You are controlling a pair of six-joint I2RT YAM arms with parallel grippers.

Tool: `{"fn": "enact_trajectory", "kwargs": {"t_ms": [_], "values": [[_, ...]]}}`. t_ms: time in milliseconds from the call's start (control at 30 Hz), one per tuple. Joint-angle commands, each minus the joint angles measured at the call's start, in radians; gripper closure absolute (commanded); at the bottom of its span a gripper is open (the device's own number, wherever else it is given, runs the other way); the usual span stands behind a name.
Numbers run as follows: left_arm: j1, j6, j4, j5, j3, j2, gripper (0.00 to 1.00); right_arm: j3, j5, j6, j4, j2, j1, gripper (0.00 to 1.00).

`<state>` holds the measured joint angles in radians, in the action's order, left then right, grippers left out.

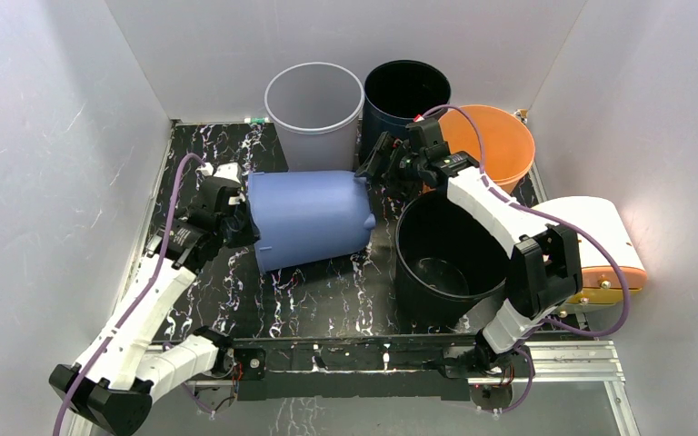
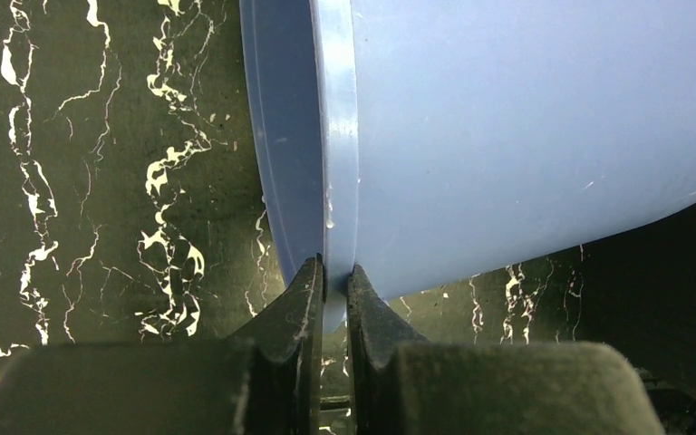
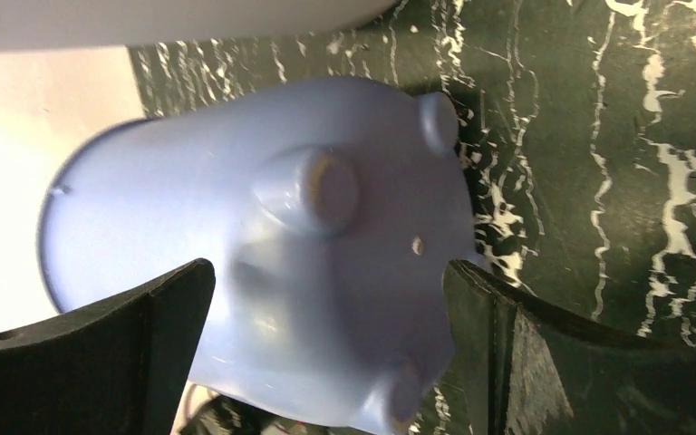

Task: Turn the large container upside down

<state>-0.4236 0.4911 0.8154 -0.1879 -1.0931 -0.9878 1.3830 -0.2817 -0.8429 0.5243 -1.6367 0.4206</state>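
The large blue container (image 1: 309, 218) lies on its side on the black marbled table, mouth to the left, base to the right. My left gripper (image 1: 234, 216) is shut on its rim; in the left wrist view the rim (image 2: 336, 136) runs between the two fingers of the left gripper (image 2: 335, 279). My right gripper (image 1: 378, 160) is open at the container's base end. In the right wrist view the base (image 3: 272, 227), with its small round feet, fills the space between the spread fingers of the right gripper (image 3: 328, 276). I cannot tell if they touch it.
A grey bin (image 1: 314, 104), a dark bin (image 1: 406, 91) and an orange bin (image 1: 500, 141) stand along the back. A black bucket (image 1: 450, 254) stands upright just right of the blue container. A white and orange object (image 1: 600, 241) lies at the right edge.
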Motion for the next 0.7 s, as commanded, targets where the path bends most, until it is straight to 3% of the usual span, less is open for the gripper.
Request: {"fn": "enact_trajectory", "kwargs": {"t_ms": [0,367,600,667], "values": [[0.014,-0.025,0.082,0.025,0.060,-0.011,1.00,-0.006,-0.009,-0.133,-0.157,0.025,0.000,0.02],[0.014,-0.031,0.107,0.058,0.049,-0.033,1.00,-0.064,-0.158,-0.221,-0.327,-0.008,0.001,0.02],[0.014,-0.030,0.108,0.068,0.060,0.001,1.00,-0.078,-0.098,-0.176,-0.333,-0.014,0.001,0.02],[0.014,-0.015,0.132,0.081,0.058,-0.010,1.00,-0.115,-0.092,-0.191,-0.418,-0.014,0.001,0.02]]}}
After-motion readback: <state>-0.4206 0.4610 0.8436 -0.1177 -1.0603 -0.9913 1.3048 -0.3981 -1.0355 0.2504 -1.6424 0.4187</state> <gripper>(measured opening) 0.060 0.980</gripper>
